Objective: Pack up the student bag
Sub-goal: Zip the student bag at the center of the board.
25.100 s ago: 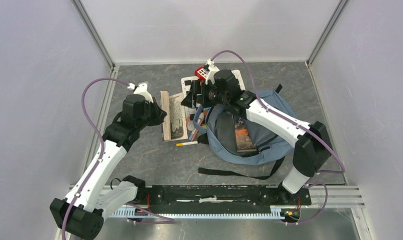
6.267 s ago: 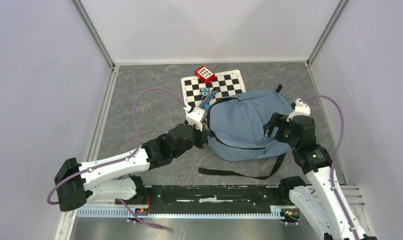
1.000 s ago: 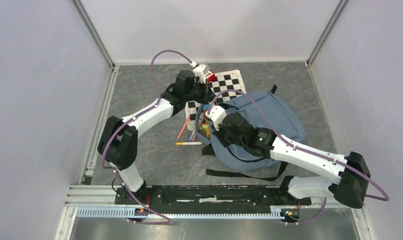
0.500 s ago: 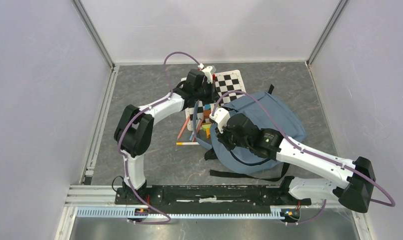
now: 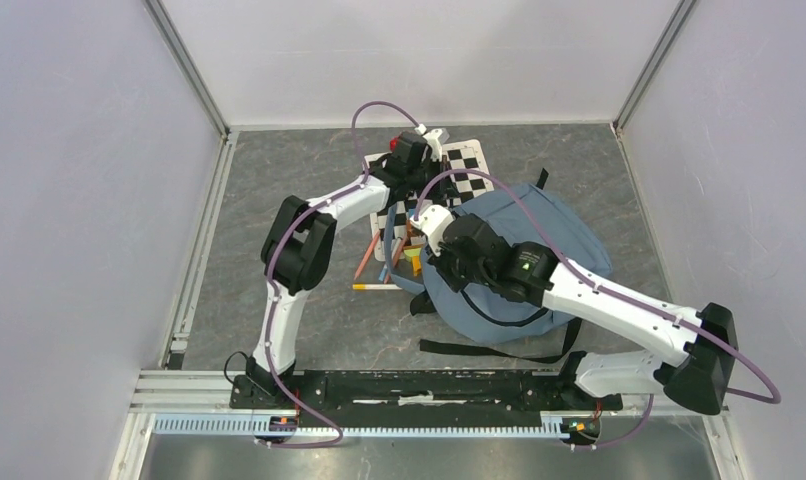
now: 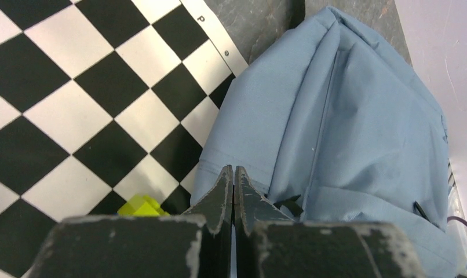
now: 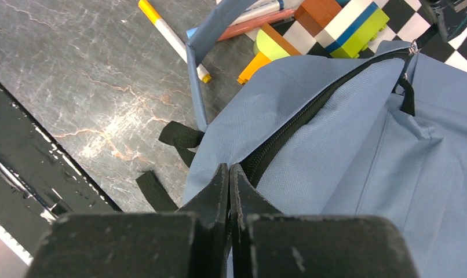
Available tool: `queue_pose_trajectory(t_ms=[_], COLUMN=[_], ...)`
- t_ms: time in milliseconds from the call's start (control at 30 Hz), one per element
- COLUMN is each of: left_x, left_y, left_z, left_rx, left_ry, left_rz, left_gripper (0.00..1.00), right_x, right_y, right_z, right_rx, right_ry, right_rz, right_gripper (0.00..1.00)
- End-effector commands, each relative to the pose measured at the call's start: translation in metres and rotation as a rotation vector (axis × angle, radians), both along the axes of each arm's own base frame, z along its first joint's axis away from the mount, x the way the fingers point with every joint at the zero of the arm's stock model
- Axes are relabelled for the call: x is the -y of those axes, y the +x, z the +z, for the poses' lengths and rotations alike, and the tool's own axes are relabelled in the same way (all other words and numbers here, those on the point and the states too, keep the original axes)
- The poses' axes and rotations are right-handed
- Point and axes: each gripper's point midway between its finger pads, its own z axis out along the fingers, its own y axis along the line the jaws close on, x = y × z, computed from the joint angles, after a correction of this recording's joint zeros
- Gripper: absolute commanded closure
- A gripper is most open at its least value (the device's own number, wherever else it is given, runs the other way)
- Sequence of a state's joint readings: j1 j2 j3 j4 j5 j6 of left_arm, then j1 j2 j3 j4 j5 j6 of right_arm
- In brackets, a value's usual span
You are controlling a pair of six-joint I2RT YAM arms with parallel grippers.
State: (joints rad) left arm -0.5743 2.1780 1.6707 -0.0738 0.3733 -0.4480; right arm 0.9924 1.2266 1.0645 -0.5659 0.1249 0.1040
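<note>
Left tool (image 6: 232,169) and right tool (image 7: 228,167) (closed) hover by student bag (image 5: 569,230).

The bag (image 5: 564,225) is of soft blue-grey fabric and lies flat, a little crumpled, on the table (image 5: 279,200), right of the middle. A dark zipper (image 7: 312,110) runs along its left side. Black straps (image 5: 489,351) lie out from its near edge.

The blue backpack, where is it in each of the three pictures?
Top external: the student bag lies right of centre on the table.
Left wrist: the student bag fills the right half.
Right wrist: the student bag fills the lower right, its zipper slanting across.
Shared landmark: the checkerboard, beside the bag in every view.
</note>
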Motion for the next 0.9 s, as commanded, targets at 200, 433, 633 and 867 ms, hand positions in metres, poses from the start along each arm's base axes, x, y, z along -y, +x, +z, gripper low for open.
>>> queue_pose_trajectory(t_ms=[200, 433, 633, 867], left_x=[0.0, 0.011, 0.011, -0.021], left_y=[0.068, 0.077, 0.071, 0.044], left_z=[0.008, 0.005, 0.051, 0.113], left_rx=[0.125, 0.115, 0.14, 0.202], left_ry=[-0.034, -0.059, -0.104, -0.064], left_rz=[0.14, 0.155, 0.149, 0.184], left_gripper=[0.98, 0.98, 0.64, 0.06], right_x=[-0.028, -0.027, -0.021, 0.002], right_y=[0.0, 0.006, 0.024, 0.045], right_z=[0.057, 0.073, 0.097, 0.11], right_rx=[0.042, 0.08, 0.15, 0.227], right_ry=[0.1, 0.116, 0.119, 0.104], right_rz=[0.069, 0.047, -0.049, -0.194], right_gripper=[1.0, 1.0, 0.97, 0.19])
